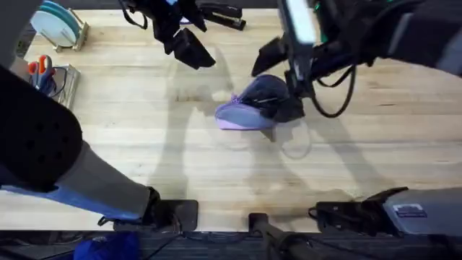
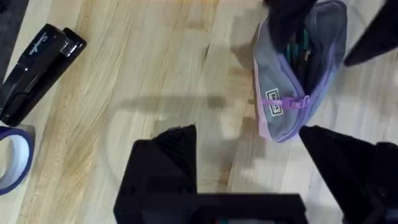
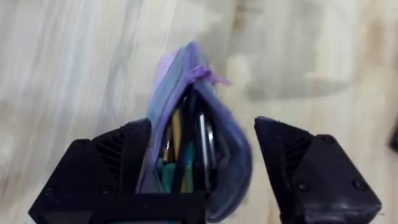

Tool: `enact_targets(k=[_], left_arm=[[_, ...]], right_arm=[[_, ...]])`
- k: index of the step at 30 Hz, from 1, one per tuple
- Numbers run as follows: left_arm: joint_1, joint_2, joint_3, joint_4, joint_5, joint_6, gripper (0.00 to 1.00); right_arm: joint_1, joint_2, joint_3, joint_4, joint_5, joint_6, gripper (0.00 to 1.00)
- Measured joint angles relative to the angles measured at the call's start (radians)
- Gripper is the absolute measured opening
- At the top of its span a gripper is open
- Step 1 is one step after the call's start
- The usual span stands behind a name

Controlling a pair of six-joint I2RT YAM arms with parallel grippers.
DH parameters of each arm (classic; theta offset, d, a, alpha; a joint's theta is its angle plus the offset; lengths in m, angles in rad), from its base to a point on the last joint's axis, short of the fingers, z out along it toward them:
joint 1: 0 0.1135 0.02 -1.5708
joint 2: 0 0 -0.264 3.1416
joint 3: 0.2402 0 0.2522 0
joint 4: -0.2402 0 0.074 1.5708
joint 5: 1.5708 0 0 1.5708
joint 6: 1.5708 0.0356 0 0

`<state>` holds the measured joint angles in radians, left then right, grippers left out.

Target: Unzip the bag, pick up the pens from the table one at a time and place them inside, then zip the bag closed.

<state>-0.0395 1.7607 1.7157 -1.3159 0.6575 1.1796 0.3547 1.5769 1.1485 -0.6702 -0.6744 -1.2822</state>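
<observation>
1. The bag (image 1: 249, 108) sits near the middle of the table (image 1: 144, 159), a little toward the right arm's side, its lavender fabric bunched up and its zipper open along the top.
2. In the right wrist view the bag (image 3: 193, 143) gapes open, and several thin sticks stand inside it: dark ones, a yellowish one and a teal one. Which of them are the pens is hard to say through the blur.
3. The right gripper (image 1: 285, 101) hangs right over the bag. In its own view the right gripper (image 3: 202, 180) has its fingers (image 3: 99, 174) spread wide, one on each side of the pouch's open mouth; one finger looks close against the fabric, but I cannot tell whether it truly presses on it.
4. The left gripper (image 1: 189, 47) is held above the table toward the far edge, apart from the bag. In the left wrist view the left gripper (image 2: 249, 162) shows its fingers (image 2: 168, 155) parted with nothing between them but bare wood.
5. From that same view the bag (image 2: 295, 74) lies just beyond the left fingers, with a small label and the purple zipper pull (image 2: 298, 102) on its near end, and coloured sticks showing in the open slit.
6. A black stapler (image 2: 34, 68) lies on the table well apart from the bag, with a roll of tape (image 2: 15, 158) near it.
7. At the far left corner of the table stand a rack of plates (image 1: 61, 25) and a wire holder with scissors (image 1: 47, 72).
</observation>
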Motion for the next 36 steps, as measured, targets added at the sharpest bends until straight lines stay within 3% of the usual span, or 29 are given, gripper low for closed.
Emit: enact_targets(k=[11, 18, 29, 36], left_arm=[[0.0, 0.0, 0.0, 0.0, 0.0, 0.0, 0.994], [0.0, 0.0, 0.0, 0.0, 0.0, 0.0, 0.994], [0.0, 0.0, 0.0, 0.0, 0.0, 0.0, 0.993], [0.0, 0.0, 0.0, 0.0, 0.0, 0.0, 0.993]], right_arm=[[0.005, -0.298, 0.019, 0.0, -0.022, 0.32, 0.996], [0.005, -0.422, 0.019, -0.003, -0.023, 0.523, 0.996], [0.005, -0.48, 0.02, -0.004, -0.027, 0.709, 0.996], [0.005, -0.48, 0.02, -0.004, -0.029, 0.752, 0.996]])
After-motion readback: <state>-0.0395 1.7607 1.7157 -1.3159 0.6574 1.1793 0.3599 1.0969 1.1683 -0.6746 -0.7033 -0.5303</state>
